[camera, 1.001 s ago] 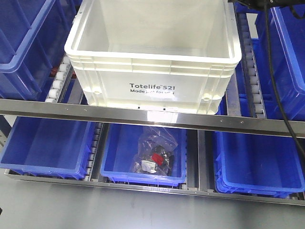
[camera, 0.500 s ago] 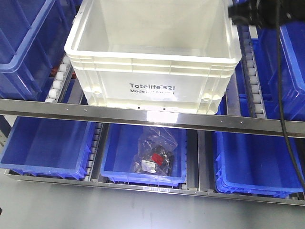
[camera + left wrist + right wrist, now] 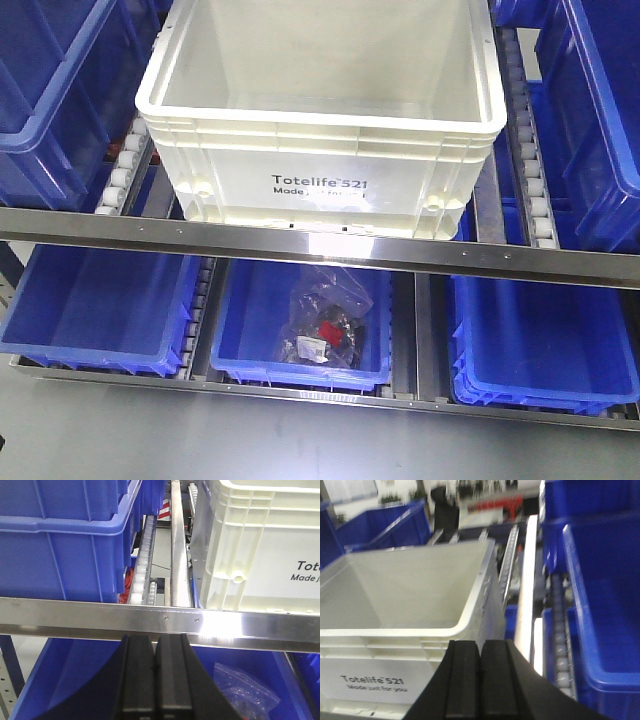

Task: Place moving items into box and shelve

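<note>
The white box (image 3: 320,150) with black "Totelife 521" print sits on the upper roller shelf behind a steel rail; its side shows as the box (image 3: 260,545) in the left wrist view and its open top as the box (image 3: 405,605) in the right wrist view. The visible part of its inside looks bare. The moving items are out of view. My left gripper (image 3: 155,642) is shut with nothing in it, in front of the rail, left of the box. My right gripper (image 3: 480,647) is shut and empty, at the box's front right corner. Neither gripper appears in the front view.
Blue bins (image 3: 60,90) flank the box on the upper shelf, and three more blue bins (image 3: 100,300) sit below. The middle lower bin holds a clear bag (image 3: 322,325) of small red and black parts. A steel rail (image 3: 320,245) crosses the front. Roller tracks (image 3: 530,150) run beside the box.
The right arm and its black cable, seen at the upper right of the front view before, have drawn out of that view. The box and bins have not moved.
</note>
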`<state>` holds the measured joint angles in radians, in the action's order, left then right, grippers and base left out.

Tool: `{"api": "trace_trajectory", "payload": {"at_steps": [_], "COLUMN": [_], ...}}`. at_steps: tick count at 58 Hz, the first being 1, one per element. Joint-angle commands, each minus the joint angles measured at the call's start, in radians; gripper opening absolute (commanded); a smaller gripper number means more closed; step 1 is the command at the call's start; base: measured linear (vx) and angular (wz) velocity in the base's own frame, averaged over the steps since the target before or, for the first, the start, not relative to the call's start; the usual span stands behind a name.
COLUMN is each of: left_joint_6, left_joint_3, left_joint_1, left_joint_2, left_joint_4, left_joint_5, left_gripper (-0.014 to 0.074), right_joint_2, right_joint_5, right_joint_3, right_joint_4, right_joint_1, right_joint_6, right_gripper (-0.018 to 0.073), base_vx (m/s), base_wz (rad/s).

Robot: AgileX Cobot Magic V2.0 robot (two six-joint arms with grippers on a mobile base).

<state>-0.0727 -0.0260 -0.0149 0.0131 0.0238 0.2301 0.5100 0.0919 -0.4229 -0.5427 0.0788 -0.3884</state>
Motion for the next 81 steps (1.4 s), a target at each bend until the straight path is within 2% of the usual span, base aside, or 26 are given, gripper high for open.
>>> {"api": "trace_trajectory", "payload": {"at_steps": [1,7,15,19,23,29,41,53,56,60,66,76,81], "left_joint_6": [-0.008,-0.008,-0.008,-0.008,-0.008,-0.008,-0.008,-0.008,-0.008,-0.008,-0.008,-0.008,-0.008], "left_joint_3": [0.009,0.009,0.009,0.009,0.009,0.009,0.009,0.009,0.009,0.009,0.009,0.009,0.009], "left_joint_1": [-0.005,-0.005,-0.005,-0.005,-0.005,-0.005,-0.005,-0.005,-0.005,-0.005,-0.005,-0.005,-0.005], "left_joint_2": [0.014,0.014,0.014,0.014,0.014,0.013,0.013,0.013,0.013,0.013,0.013,0.013,0.013], "left_joint_4": [-0.001,-0.001,-0.001,-0.001,-0.001,-0.001,-0.001,-0.001,-0.001,-0.001,-0.001,-0.001,-0.001], "left_joint_5": [-0.087,-0.087,-0.087,-0.087,-0.087,-0.087,-0.087,-0.087,-0.087,-0.087,-0.087,-0.087,-0.087], "left_gripper": [-0.0007,-0.0007,-0.0007,-0.0007,-0.0007,-0.0007,-0.0007,-0.0007,-0.0007,-0.0007,-0.0007,-0.0007,-0.0007], "right_joint_2": [-0.157,-0.332,-0.462,-0.509,-0.531,-0.530,-0.529,-0.529,-0.529,-0.529,-0.529,-0.529,-0.529], "right_joint_5": [-0.107,-0.145,-0.246,-0.289,-0.224,-0.184,-0.092,-0.120,-0.130,-0.130,-0.118,-0.029,-0.011], "right_joint_3": [0.089,0.231,0.390,0.465,0.458,0.460,0.460,0.460,0.460,0.460,0.460,0.460,0.460], "right_joint_4": [0.022,0.013,-0.041,-0.103,-0.122,-0.129,-0.142,-0.142,-0.111,-0.019,0.156,0.515,0.597], "right_joint_1": [0.001,0.001,0.001,0.001,0.001,-0.019,-0.122,-0.139,-0.139,-0.139,-0.139,-0.139,-0.139], "right_joint_6": [-0.085,-0.178,-0.176,-0.172,-0.245,-0.292,-0.301,-0.300,-0.295,-0.245,-0.048,0.324,0.412], "right_gripper": [-0.0008,-0.0008,-0.0008,-0.0008,-0.0008,-0.0008,-0.0008,-0.0008,-0.0008,-0.0008,-0.0008,-0.0008,-0.0008], "base_vx": [0.00,0.00,0.00,0.00,0.00,0.00,0.00,0.00,0.00,0.00,0.00,0.00,0.00], "base_wz": [0.00,0.00,0.00,0.00,0.00,0.00,0.00,0.00,0.00,0.00,0.00,0.00,0.00]}}
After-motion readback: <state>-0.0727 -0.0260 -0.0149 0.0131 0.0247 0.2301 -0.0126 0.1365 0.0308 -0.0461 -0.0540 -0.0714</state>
